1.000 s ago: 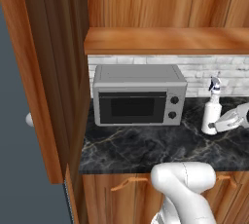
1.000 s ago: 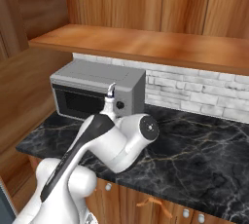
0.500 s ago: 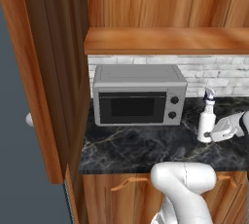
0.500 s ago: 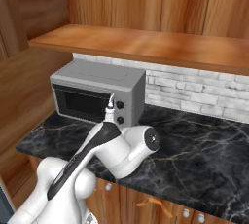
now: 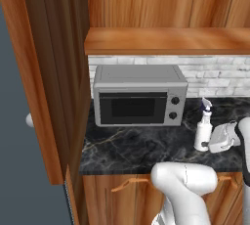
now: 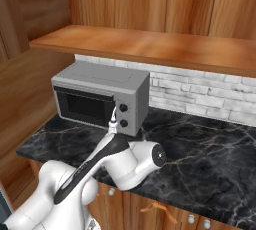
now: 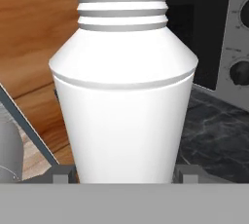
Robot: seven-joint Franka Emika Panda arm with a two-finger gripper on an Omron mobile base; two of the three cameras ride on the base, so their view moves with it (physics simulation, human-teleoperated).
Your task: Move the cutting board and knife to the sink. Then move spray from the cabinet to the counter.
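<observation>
Counter [image 5: 132,146]: microwave [image 5: 139,95]; spray [image 5: 203,130] held upright in gripper above counter.

White arm bent low over base, elbow forward, forearm reaching out level. Gripper [image 5: 211,143] horizontal at far end, jaws set wide either side of spray [image 5: 203,130], fingertips [image 7: 62,174] flanking bottle body, closed against its sides.
</observation>
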